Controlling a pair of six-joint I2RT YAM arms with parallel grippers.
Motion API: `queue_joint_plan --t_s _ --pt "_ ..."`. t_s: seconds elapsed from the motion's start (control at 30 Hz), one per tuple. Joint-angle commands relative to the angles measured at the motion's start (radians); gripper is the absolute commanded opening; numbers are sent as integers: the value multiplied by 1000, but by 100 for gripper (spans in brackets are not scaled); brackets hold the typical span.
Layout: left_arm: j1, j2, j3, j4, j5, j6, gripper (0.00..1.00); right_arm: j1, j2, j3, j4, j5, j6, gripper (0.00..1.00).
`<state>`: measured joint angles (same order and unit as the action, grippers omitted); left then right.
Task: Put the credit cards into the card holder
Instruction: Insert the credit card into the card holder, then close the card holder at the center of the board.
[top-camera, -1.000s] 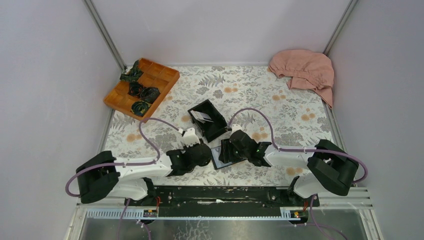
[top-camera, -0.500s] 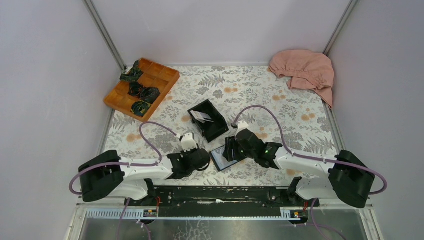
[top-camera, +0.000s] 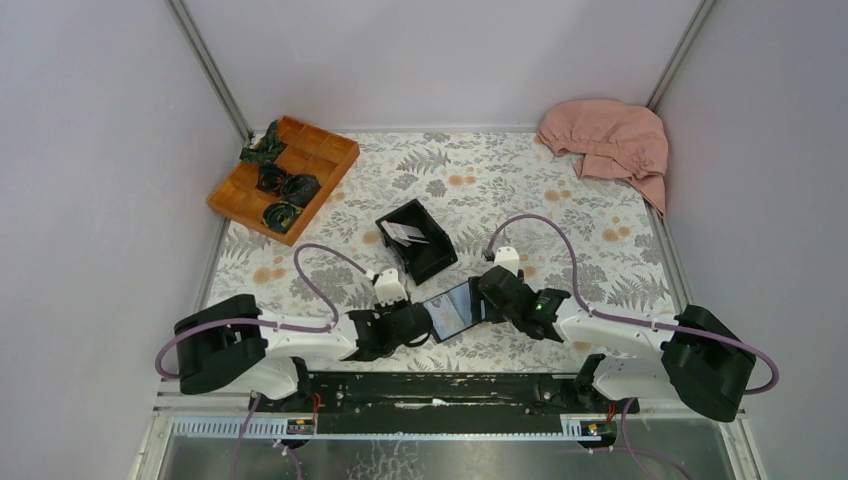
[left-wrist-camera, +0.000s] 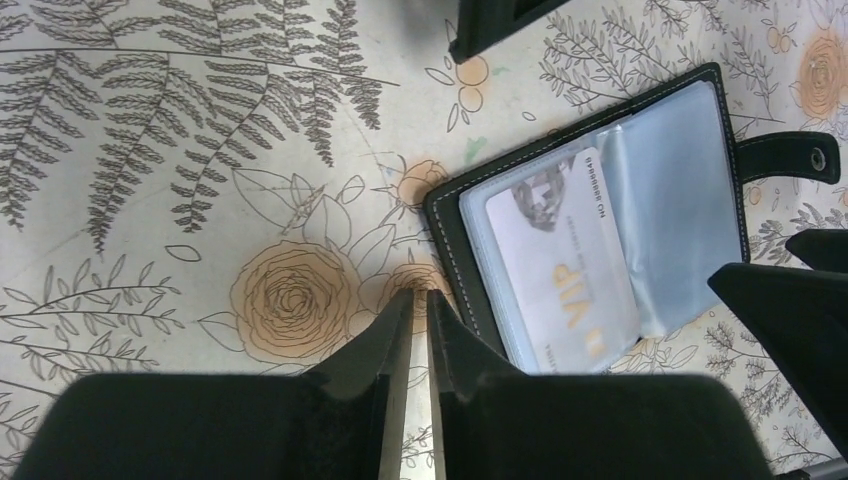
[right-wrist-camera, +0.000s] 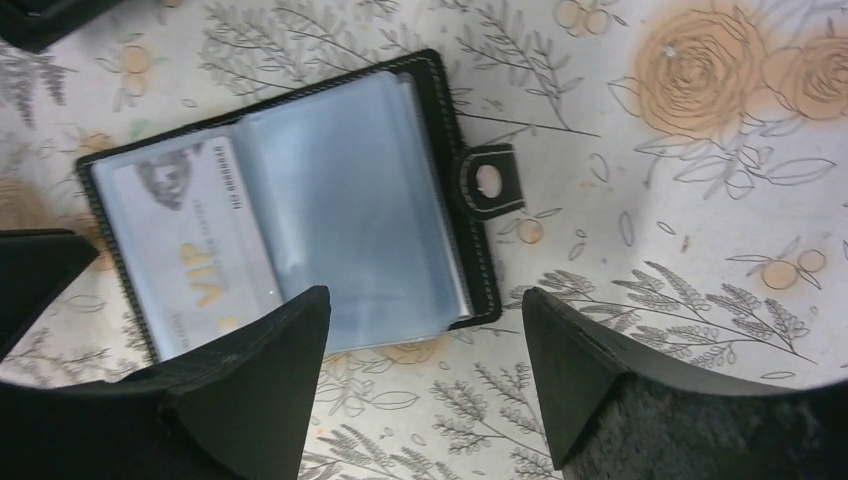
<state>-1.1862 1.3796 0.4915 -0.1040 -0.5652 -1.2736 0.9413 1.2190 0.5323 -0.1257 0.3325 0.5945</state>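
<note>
Pale-walled booth, table under a floral cloth (top-camera: 520, 190). Far L at the back I see an orange divided tray (top-camera: 320, 150) w/ dark crumpled items in some compartments. L gripper (left-wrist-camera: 412, 300) is low over the cloth, tips just beside the card holder's L edge; jaws nearly together, only a thin slit, nothing between them. Behind it stands a black open-topped box (top-camera: 417, 240) w/ white credit cards (top-camera: 403, 233) inside. Card holder (left-wrist-camera: 600, 230) lies open and flat on the cloth between the two grippers, near front centre. One VIP card (left-wrist-camera: 565, 265) sits in its L clear pocket, R pocket looks bare, clasp tab (right-wrist-camera: 488, 182) sticks out on the R. R gripper (right-wrist-camera: 425, 310) is at the holder's R half, jaws spread wide, gripping nothing; can't tell if it touches. Far R back corner: pink cloth (top-camera: 610, 140), bunched.
</note>
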Motion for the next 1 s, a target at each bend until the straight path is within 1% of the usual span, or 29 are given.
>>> queue_joint_plan --t_s 0.0,0.2,0.43,0.8,0.97 --pt "-34 66 -9 -28 34 -15 17 -39 5 -28 24 42 17 78" --pt "-61 105 -17 4 36 -40 17 -134 8 -100 120 -100 23 78" --pt "-66 112 -15 27 17 -47 17 -174 -25 -184 214 -255 91 79" --pt "-67 100 -21 23 -10 -48 18 -186 -194 -333 377 -402 219 76" --pt "-66 108 -10 18 -13 -44 18 -185 -243 -360 396 -414 236 75"
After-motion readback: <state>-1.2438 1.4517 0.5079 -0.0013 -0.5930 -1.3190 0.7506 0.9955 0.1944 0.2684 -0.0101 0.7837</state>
